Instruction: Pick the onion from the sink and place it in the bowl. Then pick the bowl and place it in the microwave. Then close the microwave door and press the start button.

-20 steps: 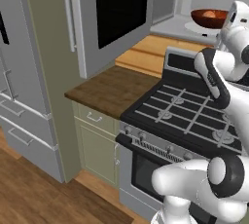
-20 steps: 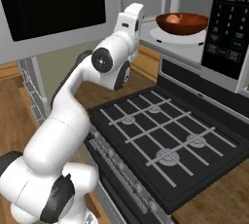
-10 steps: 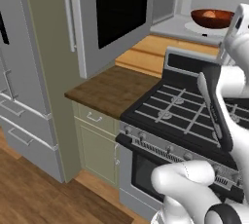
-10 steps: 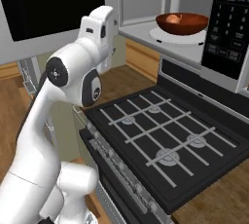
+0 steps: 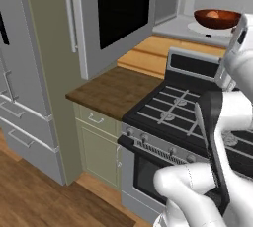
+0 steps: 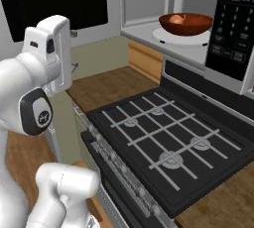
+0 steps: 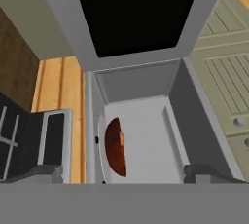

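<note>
Two steps done by the look of it, door-closing in hand. Left to right: microwave door (image 5: pixel 116 18) swung wide, handle (image 5: pixel 69 14) at its outer edge; stove (image 5: pixel 188 117) below; bowl (image 5: pixel 217 18) with onion (image 5: pixel 213 14) resting on the turntable inside the microwave (image 6: pixel 149 9). Gripper (image 7: pixel 124 172) empty, jaws spread, facing the cavity. Next: reach behind the door, push it shut, then press start on the keypad (image 6: pixel 233 24).

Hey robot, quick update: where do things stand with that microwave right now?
Tool open, holding nothing. Glossy reddish-brown bowl with small orange-tan onion sits on the white turntable inside the silver-grey microwave. Black-glass microwave door wide open, nothing blocking it.
</note>
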